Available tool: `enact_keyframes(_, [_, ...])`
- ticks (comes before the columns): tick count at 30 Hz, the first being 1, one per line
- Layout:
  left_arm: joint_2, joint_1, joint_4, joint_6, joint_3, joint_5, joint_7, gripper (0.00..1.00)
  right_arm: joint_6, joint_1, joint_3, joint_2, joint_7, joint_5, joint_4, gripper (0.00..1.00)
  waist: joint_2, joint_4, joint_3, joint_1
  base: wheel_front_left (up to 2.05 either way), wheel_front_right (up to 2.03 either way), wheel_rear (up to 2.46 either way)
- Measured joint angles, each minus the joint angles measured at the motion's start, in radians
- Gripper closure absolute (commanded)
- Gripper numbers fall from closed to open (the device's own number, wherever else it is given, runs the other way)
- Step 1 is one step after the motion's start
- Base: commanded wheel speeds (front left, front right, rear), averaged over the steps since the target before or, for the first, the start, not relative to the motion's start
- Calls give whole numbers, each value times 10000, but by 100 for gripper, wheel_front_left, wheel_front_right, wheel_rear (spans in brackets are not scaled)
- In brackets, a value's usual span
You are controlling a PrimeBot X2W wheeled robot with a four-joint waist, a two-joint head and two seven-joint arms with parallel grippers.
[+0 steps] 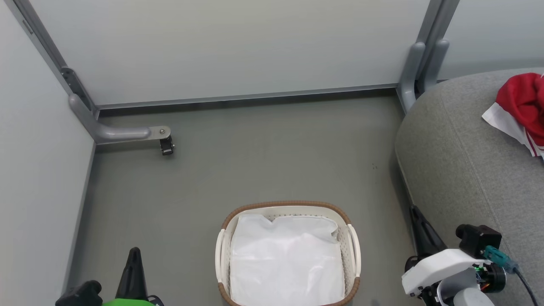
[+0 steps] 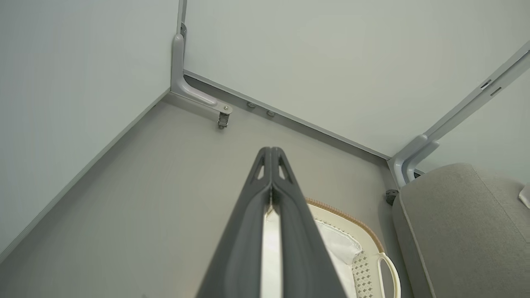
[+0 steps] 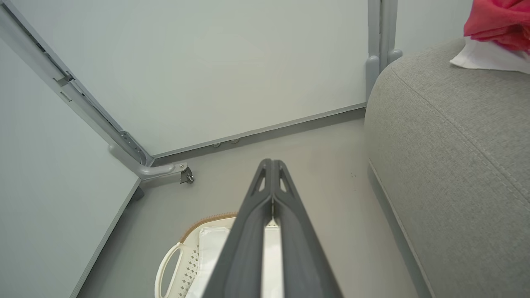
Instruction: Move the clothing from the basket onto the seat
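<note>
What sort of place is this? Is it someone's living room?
Probably not a home; more likely a partitioned test booth set up like one. Plain pale panels on grey metal feet wall off a bare floor, with a grey seat and a laundry basket inside.

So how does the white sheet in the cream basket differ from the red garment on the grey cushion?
The plain white sheet is one colour; the red garment has white bands. The sheet lies spread flat in the cream perforated basket; the garment sits bunched on the grey woven cushion. Both are cloth.
</note>
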Motion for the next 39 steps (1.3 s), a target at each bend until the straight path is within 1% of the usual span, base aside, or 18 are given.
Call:
enact_keyframes(6, [0,-198,-12,-69,148,-997,274,100,0,-1,-136,-10,274,1089,-65,100,0,-22,-22,0,0,0,0])
enact_keyframes(27, [0,-628,-31,-165,491,-3730,1066,100,0,-12,-539,-48,1037,4224,-276,100,0,-93,-93,0,0,0,0])
enact_keyframes(28, [0,-660,-31,-173,518,-4009,1143,100,0,-13,-573,-52,1104,4506,-297,100,0,-101,-100,0,0,0,0])
enact_keyframes(39, [2,-884,-48,-244,644,-5212,1505,100,-2,-74,-759,-73,1446,5871,-382,100,0,-139,-138,0,0,0,0])
